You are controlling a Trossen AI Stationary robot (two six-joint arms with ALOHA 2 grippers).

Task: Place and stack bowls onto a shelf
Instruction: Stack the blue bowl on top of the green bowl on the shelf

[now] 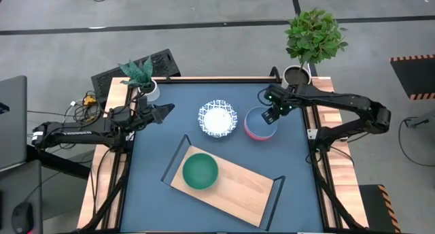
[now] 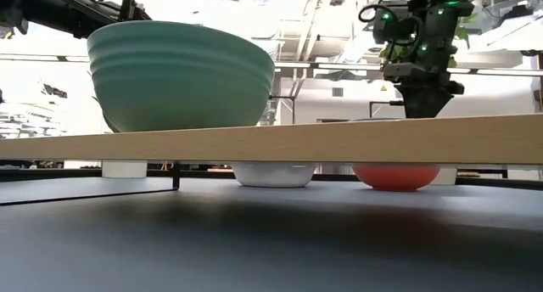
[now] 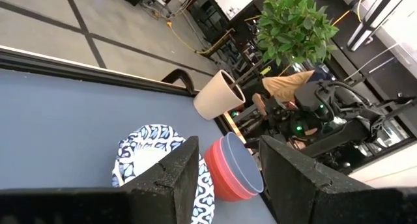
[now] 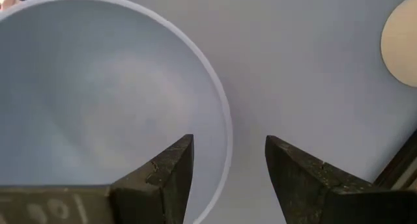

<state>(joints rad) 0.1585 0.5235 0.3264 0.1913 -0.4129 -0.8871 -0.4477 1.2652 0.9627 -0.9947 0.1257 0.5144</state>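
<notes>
Bowls: four in view. Teal-green bowl (image 1: 200, 171) sits upright on the upper-left end of the shelf (image 1: 238, 190), lower centre of the high view; in the low view it (image 2: 181, 75) fills the upper left, resting on the board's edge (image 2: 356, 140).

White bowl with blue patterned rim (image 1: 218, 119) stands on the dark blue table (image 1: 156, 145), centre of the high view, above the shelf. A second patterned bowl cannot be made out.

Pink-red bowl (image 1: 259, 124), a pale grey-blue bowl nested inside, stands just right of the white bowl, near it. In the low view both show under the board, white (image 2: 273, 174) at centre, red (image 2: 395, 176) to its right.

Shelf: light-wood board with black frame ends, lying slantwise across the lower middle of the table.

Right gripper (image 1: 270, 115): over the right rim of the grey-blue bowl, fingers apart, the rim (image 4: 218, 113) between them in the wrist view, not clamped.

Left gripper (image 1: 165, 110): at the table's upper left, fingers (image 3: 163, 178) apart, pointing toward the white bowl.

Plants: two white pots, one at the upper-left corner (image 1: 145, 86), one at the upper-right corner (image 1: 298, 75).
</notes>
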